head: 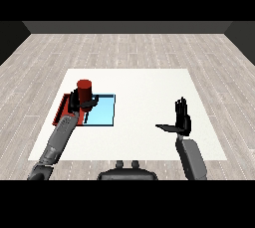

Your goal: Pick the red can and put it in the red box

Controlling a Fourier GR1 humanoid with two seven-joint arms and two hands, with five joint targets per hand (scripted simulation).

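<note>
Can: the red can is held upright in the left hand, raised above the trays near the bench's left edge.
Left hand: its fingers are curled round the lower part of the can; the can's top stands clear above them.
Right hand: the right hand is held over the bench's right side, well apart from the trays, fingers straight and upward, thumb out to the side, with nothing in it.
Red tray: the red tray lies nearest the left edge and is largely hidden by the left forearm and hand; only a strip of it can be seen.
Blue tray: the blue tray lies touching or just beside the red one, on its right.
Can over which tray: it cannot be told with certainty; the can appears about over the line where the two trays meet.
Risk, wrong tray: if the can were released here, it might be set down in the blue tray or on the shared rim.
Risk, tipping: a tall can landed on a rim would likely topple.
Risk, view: the red tray is covered by the arm, so the placement would be hard to check.
</note>
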